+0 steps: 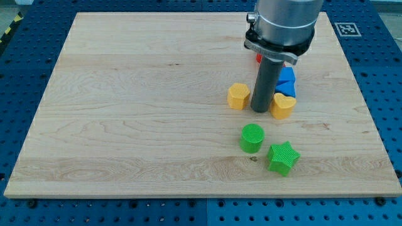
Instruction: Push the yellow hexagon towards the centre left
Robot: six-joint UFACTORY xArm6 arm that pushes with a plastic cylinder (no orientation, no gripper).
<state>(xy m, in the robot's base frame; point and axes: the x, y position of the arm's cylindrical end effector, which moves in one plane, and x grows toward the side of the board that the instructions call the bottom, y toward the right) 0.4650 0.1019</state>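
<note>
The yellow hexagon [238, 96] lies right of the board's middle. My tip [259, 110] rests on the board just to the hexagon's right, close to it, between it and a yellow heart-shaped block [282, 105]. The rod runs up to the arm's grey body [282, 22] at the view's top.
A blue block [286, 81] sits behind the yellow heart, partly hidden by the rod. A bit of a red block [258, 58] shows under the arm. A green cylinder [252, 138] and a green star [282, 157] lie below. The wooden board [125, 113] sits on a blue perforated table.
</note>
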